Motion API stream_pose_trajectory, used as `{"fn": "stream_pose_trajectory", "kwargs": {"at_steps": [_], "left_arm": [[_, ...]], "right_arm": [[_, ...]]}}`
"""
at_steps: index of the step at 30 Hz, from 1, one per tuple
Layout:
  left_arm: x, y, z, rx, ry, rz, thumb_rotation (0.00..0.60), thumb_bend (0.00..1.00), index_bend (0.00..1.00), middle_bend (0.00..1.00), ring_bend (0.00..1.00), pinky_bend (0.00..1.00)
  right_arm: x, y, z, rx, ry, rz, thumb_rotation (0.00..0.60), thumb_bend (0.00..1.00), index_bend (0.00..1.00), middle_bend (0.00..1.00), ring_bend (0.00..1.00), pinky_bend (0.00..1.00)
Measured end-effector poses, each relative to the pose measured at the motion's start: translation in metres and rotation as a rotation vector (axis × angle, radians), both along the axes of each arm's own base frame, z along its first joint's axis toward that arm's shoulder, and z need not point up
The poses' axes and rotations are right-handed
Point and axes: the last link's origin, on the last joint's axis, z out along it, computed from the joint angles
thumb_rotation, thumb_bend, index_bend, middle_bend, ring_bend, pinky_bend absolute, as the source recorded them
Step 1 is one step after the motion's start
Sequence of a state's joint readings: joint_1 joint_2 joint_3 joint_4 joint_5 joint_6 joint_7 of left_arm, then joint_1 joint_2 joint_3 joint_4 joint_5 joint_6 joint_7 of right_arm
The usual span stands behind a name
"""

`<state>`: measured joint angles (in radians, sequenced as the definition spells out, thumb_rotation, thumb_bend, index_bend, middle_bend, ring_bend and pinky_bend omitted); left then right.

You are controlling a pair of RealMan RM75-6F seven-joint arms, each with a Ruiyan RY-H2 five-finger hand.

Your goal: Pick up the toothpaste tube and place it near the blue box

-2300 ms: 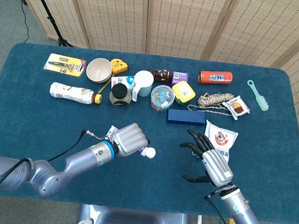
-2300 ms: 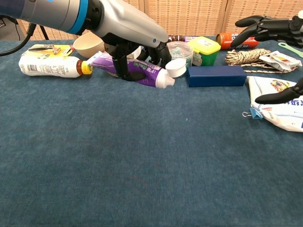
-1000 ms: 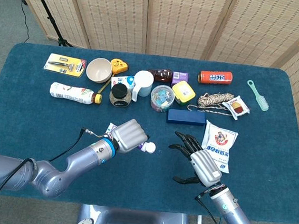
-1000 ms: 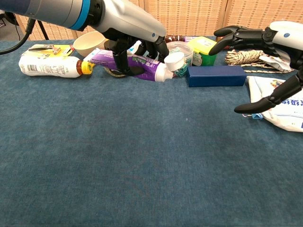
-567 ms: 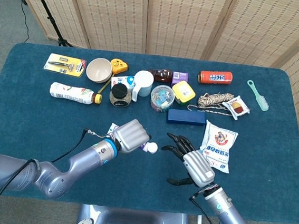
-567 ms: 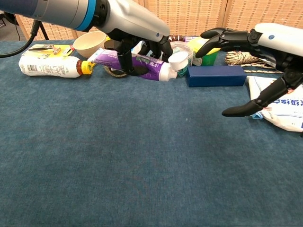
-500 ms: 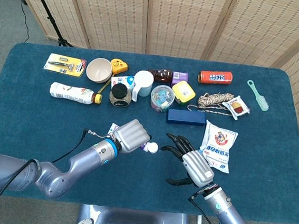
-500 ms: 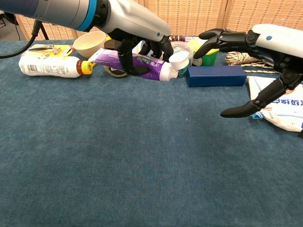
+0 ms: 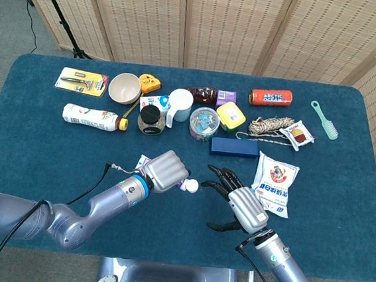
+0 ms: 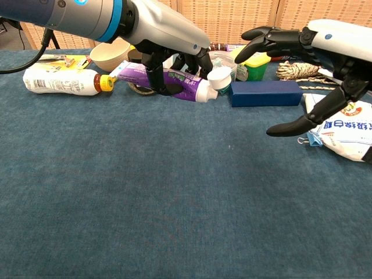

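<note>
My left hand (image 9: 166,171) (image 10: 170,42) grips the purple toothpaste tube (image 10: 167,81) above the cloth, its white cap (image 9: 191,185) (image 10: 220,77) pointing toward my right side. The dark blue box (image 9: 234,147) (image 10: 265,93) lies flat just beyond the cap. My right hand (image 9: 245,207) (image 10: 317,53) hovers open to the right of the tube's cap, fingers spread and empty, with the thumb low over the cloth.
A white snack bag (image 9: 277,177) (image 10: 347,129) lies right of my right hand. Behind the tube stand a clip jar (image 9: 203,124), black-lidded jar (image 9: 149,119), white mug (image 9: 179,105), yellow-lidded tub (image 9: 230,116), bowl (image 9: 124,88), lying bottle (image 9: 92,116), rope (image 9: 270,127) and red can (image 9: 270,97).
My left hand carried the tube a little toward the blue box. My right hand slid leftward, closing in beside the cap, staying spread.
</note>
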<state>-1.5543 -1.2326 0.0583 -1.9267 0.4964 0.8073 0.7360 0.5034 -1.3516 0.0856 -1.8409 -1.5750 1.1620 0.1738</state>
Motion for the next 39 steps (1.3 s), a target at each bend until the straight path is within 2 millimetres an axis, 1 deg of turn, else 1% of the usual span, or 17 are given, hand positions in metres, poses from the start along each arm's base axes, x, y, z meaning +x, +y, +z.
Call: {"fn": "stream_pose_trajectory", "kwargs": {"at_steps": [4, 11, 28, 39], "left_arm": [[0.003, -0.001, -0.002, 0.001, -0.007, -0.003, 0.600, 1.00, 0.61, 0.50, 0.52, 0.59], [0.005, -0.001, -0.003, 0.004, -0.014, -0.004, 0.600, 1.00, 0.61, 0.50, 0.52, 0.59], [0.002, 0.001, 0.001, 0.011, -0.027, -0.007, 0.600, 1.00, 0.61, 0.50, 0.53, 0.59], [0.000, 0.002, 0.006, 0.028, -0.052, -0.003, 0.600, 1.00, 0.61, 0.50, 0.53, 0.59]], "right_arm": [[0.004, 0.000, -0.003, 0.011, 0.000, 0.007, 0.600, 0.00, 0.22, 0.00, 0.00, 0.00], [0.006, 0.000, -0.007, 0.023, 0.005, 0.005, 0.600, 0.00, 0.22, 0.00, 0.00, 0.00], [-0.004, -0.001, -0.012, 0.028, 0.023, -0.028, 0.600, 0.00, 0.22, 0.00, 0.00, 0.00], [-0.003, -0.001, -0.018, 0.044, 0.024, -0.024, 0.600, 0.00, 0.22, 0.00, 0.00, 0.00]]}}
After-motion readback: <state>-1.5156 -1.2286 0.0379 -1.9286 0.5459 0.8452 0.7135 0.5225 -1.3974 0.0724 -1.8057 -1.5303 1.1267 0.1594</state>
